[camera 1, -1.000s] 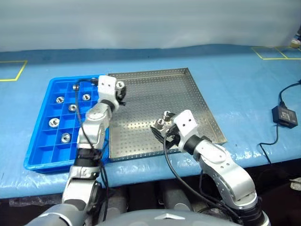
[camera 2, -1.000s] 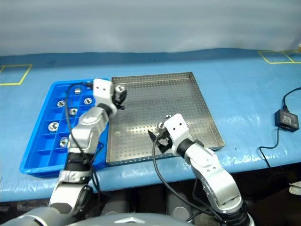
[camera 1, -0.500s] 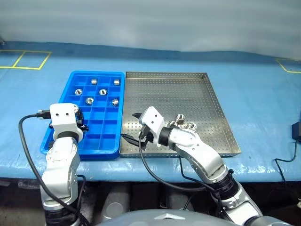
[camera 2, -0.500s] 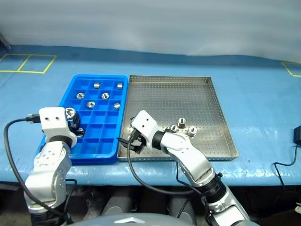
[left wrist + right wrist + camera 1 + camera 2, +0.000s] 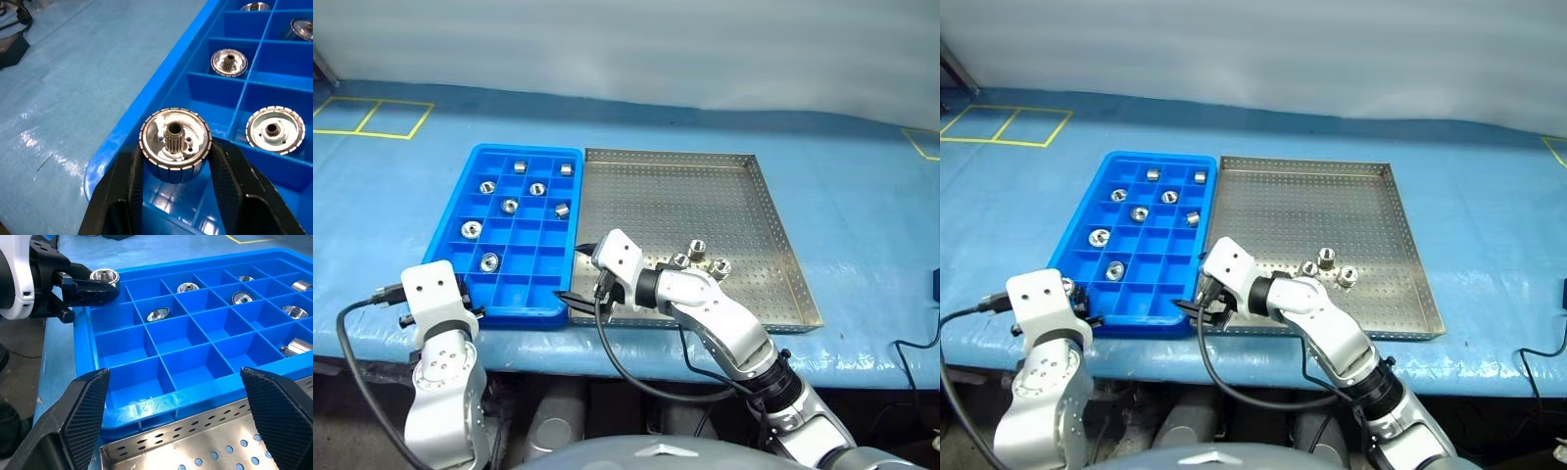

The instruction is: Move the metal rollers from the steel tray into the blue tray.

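Eight metal rollers (image 5: 510, 206) already sit in the cells of the blue tray (image 5: 447, 243), one to a compartment, scattered over its far and middle rows, so I judge the job well past halfway. A ninth roller (image 5: 175, 144) is pinched between the fingers of my left gripper (image 5: 177, 169), which hangs over the tray's near corner by its outer rim, above an empty cell, not yet set down. Three rollers (image 5: 701, 258) wait in a small cluster on the steel tray (image 5: 773, 196), toward its near right part. My right gripper (image 5: 178, 382) stands with its jaws spread wide and empty at the near edge where the two trays meet, well short of that cluster. Left for me: drop this one, then fetch three.
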`<move>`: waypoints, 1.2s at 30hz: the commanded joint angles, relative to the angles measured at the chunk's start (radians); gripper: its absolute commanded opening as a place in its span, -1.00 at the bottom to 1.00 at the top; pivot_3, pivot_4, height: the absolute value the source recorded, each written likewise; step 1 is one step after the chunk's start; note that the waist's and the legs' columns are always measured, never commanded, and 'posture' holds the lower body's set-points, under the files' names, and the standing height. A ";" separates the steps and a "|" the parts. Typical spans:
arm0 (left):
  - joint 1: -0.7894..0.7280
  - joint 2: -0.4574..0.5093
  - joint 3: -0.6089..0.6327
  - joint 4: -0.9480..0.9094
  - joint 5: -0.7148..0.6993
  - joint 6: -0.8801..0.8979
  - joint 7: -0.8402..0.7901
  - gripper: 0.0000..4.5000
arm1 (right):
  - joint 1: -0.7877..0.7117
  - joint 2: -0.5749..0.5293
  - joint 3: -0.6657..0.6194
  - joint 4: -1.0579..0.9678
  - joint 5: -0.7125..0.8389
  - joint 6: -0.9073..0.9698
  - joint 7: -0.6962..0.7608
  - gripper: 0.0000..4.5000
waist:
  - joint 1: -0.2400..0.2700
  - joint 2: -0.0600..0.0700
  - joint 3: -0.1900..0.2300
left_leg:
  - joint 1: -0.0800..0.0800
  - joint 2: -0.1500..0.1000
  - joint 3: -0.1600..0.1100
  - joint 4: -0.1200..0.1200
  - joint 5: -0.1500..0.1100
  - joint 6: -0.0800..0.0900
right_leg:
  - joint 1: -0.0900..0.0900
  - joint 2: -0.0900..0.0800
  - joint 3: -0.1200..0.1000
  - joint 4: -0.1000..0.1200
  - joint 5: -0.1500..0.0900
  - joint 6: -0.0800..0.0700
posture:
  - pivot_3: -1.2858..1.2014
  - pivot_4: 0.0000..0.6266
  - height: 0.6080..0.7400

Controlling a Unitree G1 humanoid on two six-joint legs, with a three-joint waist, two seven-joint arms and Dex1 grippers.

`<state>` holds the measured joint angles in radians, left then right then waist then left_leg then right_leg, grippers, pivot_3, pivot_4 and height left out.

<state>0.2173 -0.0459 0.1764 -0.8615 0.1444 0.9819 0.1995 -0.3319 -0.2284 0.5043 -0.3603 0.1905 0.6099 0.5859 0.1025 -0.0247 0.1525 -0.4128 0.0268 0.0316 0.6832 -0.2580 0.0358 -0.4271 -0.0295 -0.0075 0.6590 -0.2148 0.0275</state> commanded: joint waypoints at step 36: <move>-0.935 0.132 -0.455 1.201 -0.293 -0.393 -0.830 0.77 | 0.424 -0.090 -0.333 -0.424 -0.027 0.150 -0.330 1.00 | -0.169 0.001 0.000 | 0.000 -0.001 0.004 0.000 0.000 0.000 | -0.001 0.003 0.006 0.000 0.001 0.005 | -0.12 -0.52 1.00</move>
<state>-0.6874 0.0964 -0.2679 0.3279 -0.1590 0.6268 -0.6143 0.0974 -0.3215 0.1819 -0.7404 0.1648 0.7725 0.2621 -0.0665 -0.0240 0.1526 -0.4126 0.0261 0.0358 0.6832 -0.2579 0.0359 -0.4283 -0.0266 -0.0015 0.6588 -0.2141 0.0330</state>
